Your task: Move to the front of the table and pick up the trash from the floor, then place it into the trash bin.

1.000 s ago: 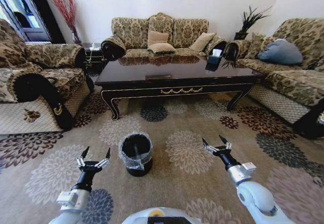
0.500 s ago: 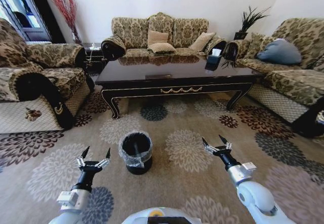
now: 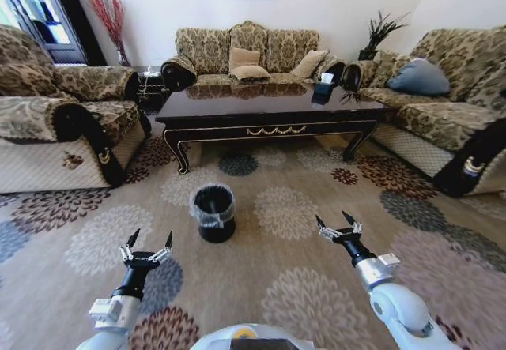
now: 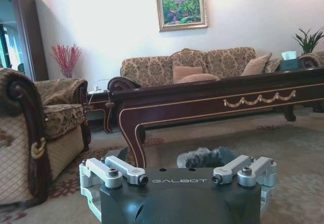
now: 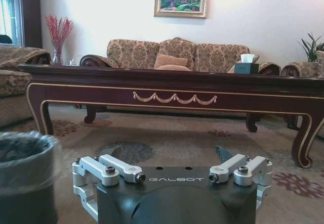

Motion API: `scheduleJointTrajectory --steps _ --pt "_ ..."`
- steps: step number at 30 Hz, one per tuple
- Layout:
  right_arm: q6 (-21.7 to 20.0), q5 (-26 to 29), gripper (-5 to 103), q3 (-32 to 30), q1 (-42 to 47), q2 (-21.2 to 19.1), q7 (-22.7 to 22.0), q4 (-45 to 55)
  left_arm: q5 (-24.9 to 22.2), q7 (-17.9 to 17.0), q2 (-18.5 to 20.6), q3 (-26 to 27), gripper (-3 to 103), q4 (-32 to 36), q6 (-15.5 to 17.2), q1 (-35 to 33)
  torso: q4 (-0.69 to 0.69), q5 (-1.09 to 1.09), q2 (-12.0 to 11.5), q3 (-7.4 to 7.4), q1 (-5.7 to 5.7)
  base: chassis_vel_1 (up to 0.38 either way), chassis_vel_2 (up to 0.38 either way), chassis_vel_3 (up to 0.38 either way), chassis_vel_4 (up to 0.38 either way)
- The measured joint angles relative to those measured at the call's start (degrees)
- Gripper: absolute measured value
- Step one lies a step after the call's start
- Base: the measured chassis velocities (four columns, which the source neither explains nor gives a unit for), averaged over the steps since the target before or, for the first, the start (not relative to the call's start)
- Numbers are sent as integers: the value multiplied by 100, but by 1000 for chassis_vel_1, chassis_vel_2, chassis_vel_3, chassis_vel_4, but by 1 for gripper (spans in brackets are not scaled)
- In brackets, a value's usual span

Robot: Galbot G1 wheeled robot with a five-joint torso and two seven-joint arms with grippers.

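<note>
Our left gripper (image 3: 147, 246) and right gripper (image 3: 338, 225) hang low over the floor (image 3: 316, 200), fingers spread apart, nothing between them. The trash bin (image 3: 214, 212) stands on the carpet between us and the table (image 3: 265, 113), nearer our left gripper. We cannot make out any trash on the carpet

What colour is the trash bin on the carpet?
Black, with a clear plastic liner around the rim of the trash bin; the head view shows it best.
</note>
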State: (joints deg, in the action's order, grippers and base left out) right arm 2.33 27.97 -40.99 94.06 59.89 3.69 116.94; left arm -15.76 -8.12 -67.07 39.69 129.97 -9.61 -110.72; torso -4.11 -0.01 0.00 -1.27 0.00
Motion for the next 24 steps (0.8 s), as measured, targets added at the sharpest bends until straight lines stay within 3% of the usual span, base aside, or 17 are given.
scheduleJointTrajectory --steps 19,22,24 --pt "0 -1 100 0 0 -1 0 0 -1 -6 1 -1 100 0 2 0 -2 4 0 1 -1 364 -364 -363 358" --pt "0 -1 100 1 0 -1 0 0 -1 -6 1 -1 100 -1 2 1 -1 -3 0 -1 0 319 -357 -350 340" --pt "0 -1 100 1 0 -1 0 0 -1 -6 1 -1 100 0 2 1 1 4 0 0 -1 346 -319 -342 344"
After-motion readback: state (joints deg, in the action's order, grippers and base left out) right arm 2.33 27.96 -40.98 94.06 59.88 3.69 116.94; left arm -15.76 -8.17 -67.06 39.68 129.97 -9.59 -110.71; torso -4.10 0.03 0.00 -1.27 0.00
